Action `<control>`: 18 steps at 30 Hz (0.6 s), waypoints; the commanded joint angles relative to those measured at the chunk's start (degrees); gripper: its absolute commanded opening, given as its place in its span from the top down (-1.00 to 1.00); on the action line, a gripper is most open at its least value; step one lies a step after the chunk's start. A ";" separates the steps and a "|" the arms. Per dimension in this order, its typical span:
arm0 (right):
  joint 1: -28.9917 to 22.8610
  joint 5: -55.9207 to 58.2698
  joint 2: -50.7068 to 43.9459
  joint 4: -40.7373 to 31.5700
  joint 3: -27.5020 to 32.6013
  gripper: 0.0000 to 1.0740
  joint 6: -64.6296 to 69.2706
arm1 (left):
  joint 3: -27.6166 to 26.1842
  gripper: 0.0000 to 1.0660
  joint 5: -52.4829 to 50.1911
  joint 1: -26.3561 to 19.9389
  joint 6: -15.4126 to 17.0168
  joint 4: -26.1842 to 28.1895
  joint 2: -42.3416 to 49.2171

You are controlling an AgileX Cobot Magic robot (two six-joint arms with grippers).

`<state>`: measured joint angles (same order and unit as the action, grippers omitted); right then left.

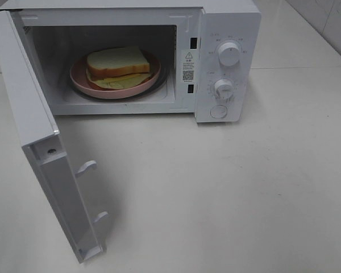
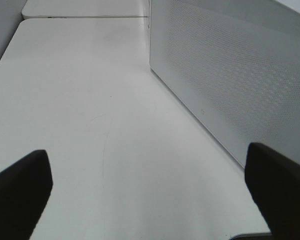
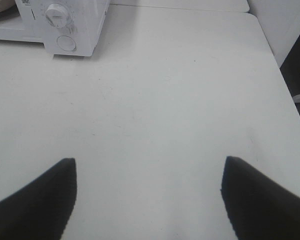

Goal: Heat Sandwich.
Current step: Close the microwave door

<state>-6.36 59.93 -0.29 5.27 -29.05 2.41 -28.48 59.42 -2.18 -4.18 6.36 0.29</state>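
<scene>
The sandwich [image 1: 117,63], white bread with a tan crust over pale yellow-green filling, lies on a round pink plate [image 1: 82,83] inside the white microwave [image 1: 227,23]. The microwave's door [image 1: 31,125] stands swung wide open toward the front left. Neither arm shows in the exterior high view. In the left wrist view my left gripper [image 2: 150,195] is open and empty over the bare table, with the door's perforated outer face [image 2: 240,75] close beside it. My right gripper [image 3: 149,197] is also open and empty, well back from the microwave's control panel [image 3: 65,25].
Two round knobs [image 1: 229,54] and a door button [image 1: 219,111] sit on the microwave's right panel. The white table [image 1: 227,193] stretches in front and to the right of the oven. A table edge [image 3: 285,75] drops off at the far right.
</scene>
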 commanded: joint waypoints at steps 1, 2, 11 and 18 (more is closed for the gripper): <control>0.46 -0.69 -1.49 0.00 0.11 -0.42 0.69 | 0.23 -0.89 -0.46 0.46 0.17 0.17 1.49; 0.46 -0.69 -1.49 0.00 0.11 -0.42 0.69 | 0.23 -0.89 -0.46 0.46 0.17 0.17 1.49; 0.46 -0.69 -1.49 0.00 0.11 -0.42 0.69 | 0.23 -0.89 -0.46 0.46 0.17 0.17 1.49; 0.46 -0.69 -1.49 0.00 0.11 -0.42 0.69 | 0.23 -0.89 -0.46 0.46 0.46 -0.17 1.49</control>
<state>-6.36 59.93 -0.29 5.27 -29.05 2.41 -28.48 59.42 -2.18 -4.18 6.36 0.29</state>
